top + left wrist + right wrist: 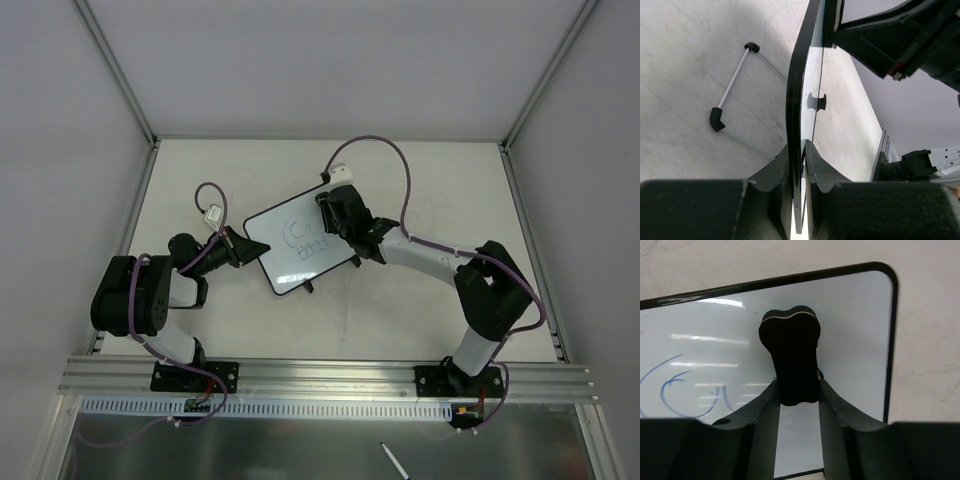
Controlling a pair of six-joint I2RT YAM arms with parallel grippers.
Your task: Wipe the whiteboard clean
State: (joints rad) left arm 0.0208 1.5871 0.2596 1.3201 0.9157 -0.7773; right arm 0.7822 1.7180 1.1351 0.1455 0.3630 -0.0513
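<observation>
Whiteboard [290, 262] at the centre of the overhead view, its left edge clamped by the left gripper [238, 247]. Right gripper [335, 212] squeezes a black eraser [790, 357] over the board's upper right corner. Wiping looks in hand. Blue writing [302, 237] shows, so the next sweep should go left across it.

Cream tabletop [430, 170], white walls [330, 60], aluminium rail [330, 372]

Blue writing [303, 238] on the whiteboard [285, 262] is partly cut off in the right wrist view.
</observation>
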